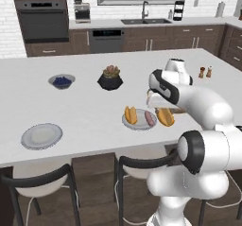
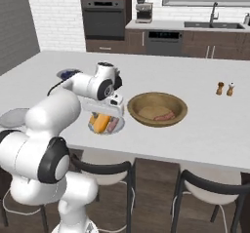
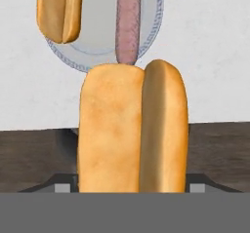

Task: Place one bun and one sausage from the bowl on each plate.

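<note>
End effector grasping a bun above the filled plate.

In the hand view the end effector (image 3: 127,190) gripped a bun (image 3: 133,129) filling the frame's centre; a plate (image 3: 151,27) at the top carried another bun (image 3: 57,10) and a sausage (image 3: 128,20). In the right base view the bowl (image 2: 157,108) sat centre-right on the counter (image 2: 205,125); the second plate (image 1: 41,135) lay lower left in the left base view.

No readable text, labels or numbers anywhere — the oven (image 1: 40,19) display is too blurred.
</note>
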